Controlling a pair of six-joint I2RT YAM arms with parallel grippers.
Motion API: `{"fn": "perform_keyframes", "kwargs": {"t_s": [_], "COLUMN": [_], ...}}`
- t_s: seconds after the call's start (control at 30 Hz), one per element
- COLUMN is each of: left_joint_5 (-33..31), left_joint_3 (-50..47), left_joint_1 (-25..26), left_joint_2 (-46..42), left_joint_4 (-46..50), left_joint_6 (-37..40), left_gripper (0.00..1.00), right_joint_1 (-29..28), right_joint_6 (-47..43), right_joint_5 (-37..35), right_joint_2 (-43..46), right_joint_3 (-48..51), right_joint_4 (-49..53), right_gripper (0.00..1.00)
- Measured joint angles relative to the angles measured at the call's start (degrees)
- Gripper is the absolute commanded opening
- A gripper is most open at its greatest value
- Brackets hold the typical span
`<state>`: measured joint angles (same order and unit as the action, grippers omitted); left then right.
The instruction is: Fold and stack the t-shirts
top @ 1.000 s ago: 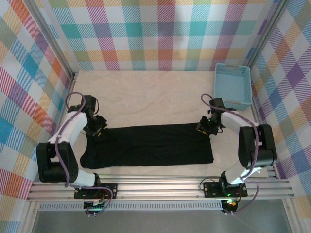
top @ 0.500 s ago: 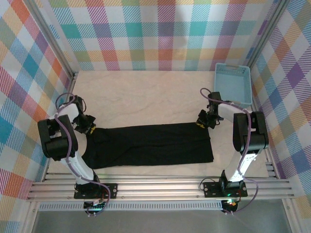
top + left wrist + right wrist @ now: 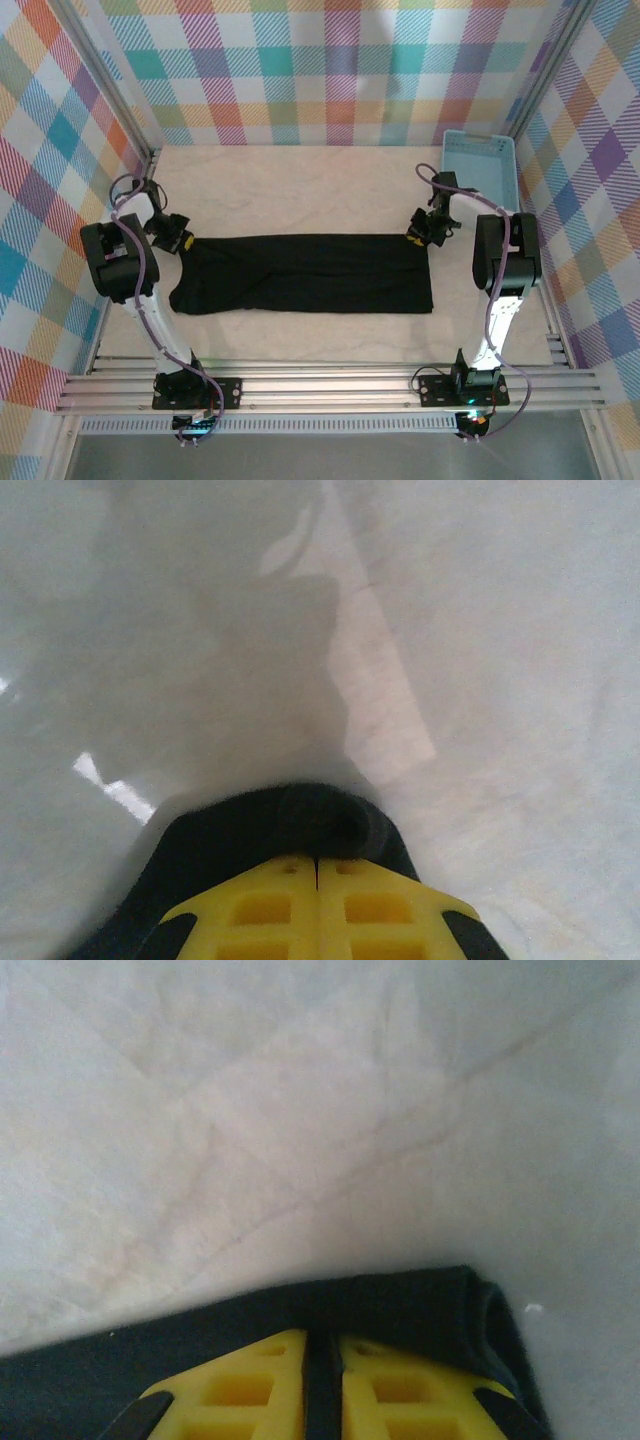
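- The black t-shirt point(image 3: 305, 275) lies on the cream-covered table point(image 3: 300, 190) as a long folded band. In the top view it runs from 9 o'clock to 3 o'clock across the middle.
- The left gripper point(image 3: 178, 240) sits at the band's far corner on the 9 o'clock end.
- In the left wrist view, the left gripper point(image 3: 317, 865) has its yellow fingers point(image 3: 265, 910) pressed together. A bunched lip of the t-shirt point(image 3: 300, 820) is pinched at their tips.
- The right gripper point(image 3: 420, 232) sits at the far corner on the 3 o'clock end.
- In the right wrist view, the right gripper point(image 3: 322, 1345) is likewise closed on the t-shirt point(image 3: 400, 1310). The hem curls over towards 3 o'clock of the fingertips.
- A light-blue basket point(image 3: 482, 175) stands at about 2 o'clock, apart from the cloth.
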<state>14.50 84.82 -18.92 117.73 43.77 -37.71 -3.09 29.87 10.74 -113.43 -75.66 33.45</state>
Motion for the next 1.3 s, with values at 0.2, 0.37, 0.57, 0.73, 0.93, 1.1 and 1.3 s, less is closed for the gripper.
{"fn": "perform_keyframes", "kwargs": {"t_s": [0.2,0.37,0.57,0.73,0.93,1.1,1.3], "left_joint_5": [-4.8,-8.0,-2.9,-1.6,-3.7,-5.9,-7.8], "left_joint_3": [-2.3,-9.5,-17.2,-22.9,-18.9,-15.6,-15.3], "left_joint_1": [2.2,7.2,18.3,19.4,21.4,23.8,26.9], "left_joint_2": [-6.6,-24.6,-27.6,-21.4,-20.7,-20.3,-16.3], "left_joint_4": [-0.4,0.0,-4.1,-5.0,-4.1,-2.6,-1.5], "left_joint_6": [0.9,-1.5,-6.4,-7.7,-5.2,-3.8,-2.3], "left_gripper": [0.37,0.34,0.27,0.28,0.36,0.37,0.34], "right_joint_1": [0.5,-1.4,-4.9,-5.0,-5.0,-5.0,-5.0], "right_joint_6": [-2.1,-1.5,1.5,2.3,2.3,2.3,2.2], "right_joint_5": [-2.6,-2.7,-1.0,-1.6,-2.6,-3.2,-3.7], "right_joint_2": [8.2,19.3,20.2,17.5,17.0,18.8,21.5], "right_joint_3": [4.5,9.2,16.4,20.4,21.7,22.4,22.4], "right_joint_4": [0.4,0.2,-1.9,-1.5,-2.1,-2.3,-2.1], "right_gripper": [0.20,0.18,0.16,0.14,0.14,0.14,0.14]}}
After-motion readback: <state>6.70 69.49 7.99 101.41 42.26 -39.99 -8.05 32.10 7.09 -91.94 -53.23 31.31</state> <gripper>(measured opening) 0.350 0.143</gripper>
